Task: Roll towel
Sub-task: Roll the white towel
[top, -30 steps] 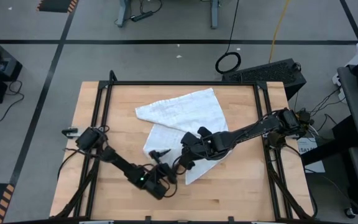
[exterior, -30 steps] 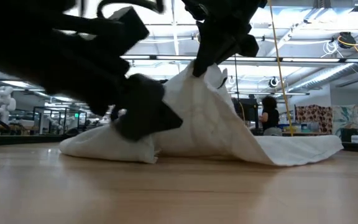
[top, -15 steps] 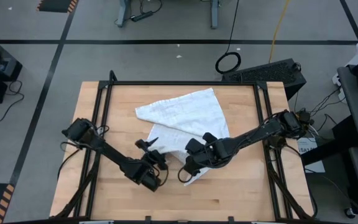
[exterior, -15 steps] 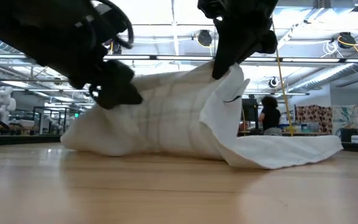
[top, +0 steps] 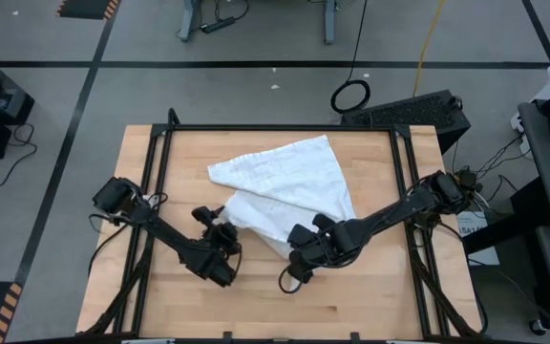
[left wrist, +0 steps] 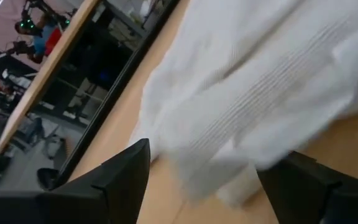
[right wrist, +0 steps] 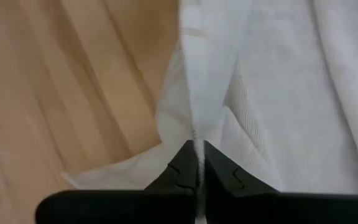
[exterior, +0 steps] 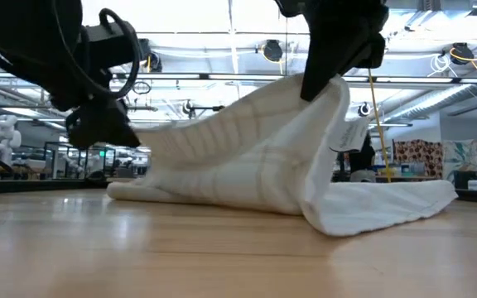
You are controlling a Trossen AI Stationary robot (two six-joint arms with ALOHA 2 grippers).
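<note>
The white grid-check towel (top: 289, 182) lies crumpled on the wooden table (top: 370, 306), with its far part flat on the wood. My right gripper (top: 300, 254) is shut on the towel's near part and holds it up as a peak (exterior: 325, 87). A small label tag (exterior: 349, 134) hangs below that peak. My left gripper (top: 208, 222) is open at the towel's left end (exterior: 127, 189). In the left wrist view its fingers (left wrist: 126, 171) stand wide apart with the cloth (left wrist: 260, 81) just ahead; I cannot tell whether they touch it. My right gripper pinches a raised fold of the towel (right wrist: 196, 134) between its two shut fingers; how many layers I cannot tell. The fingers come from above, pointing down. The cloth hangs from them like a tent (exterior: 247, 157), and its lower edges rest on the table.
A black frame rail (top: 156, 191) runs along the table's left, right and far sides. Bare wood shows along the near edge (top: 256, 315). In the low view a person (exterior: 358, 153) stands far back in the room.
My right gripper has carried the pinched cloth toward the near edge, drawing the towel's near corner up off the table. My left gripper has drawn back toward the left edge, off the fold it was on. The towel's far part has stayed in place.
</note>
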